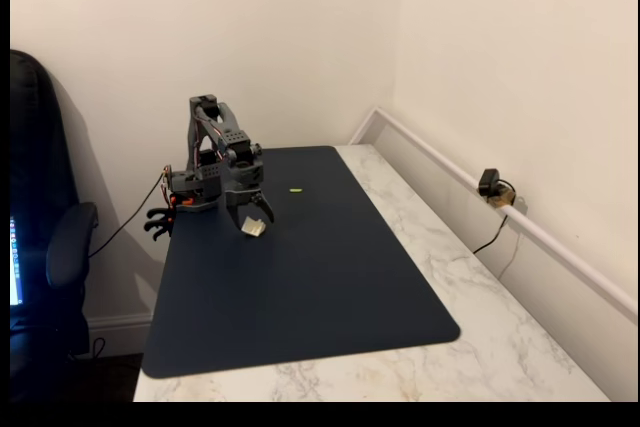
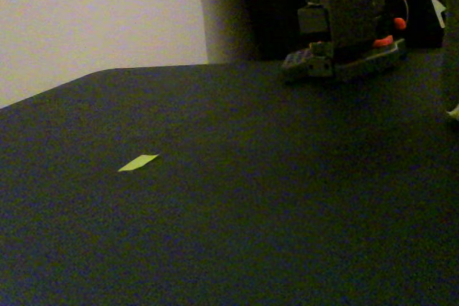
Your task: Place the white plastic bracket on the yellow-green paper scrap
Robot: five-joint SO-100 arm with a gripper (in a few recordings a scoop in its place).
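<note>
gripper [image 1: 252, 222] open around the white plastic bracket [image 1: 254, 229] above the dark mat [image 1: 300, 287]; the tiny yellow-green paper scrap [image 1: 296, 190] nearby invites an off-target release.

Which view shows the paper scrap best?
The low fixed view: the scrap lies large and bare on the dark mat, its slanted outline clear. In the higher fixed view it is a tiny dash, right of the hand.
</note>
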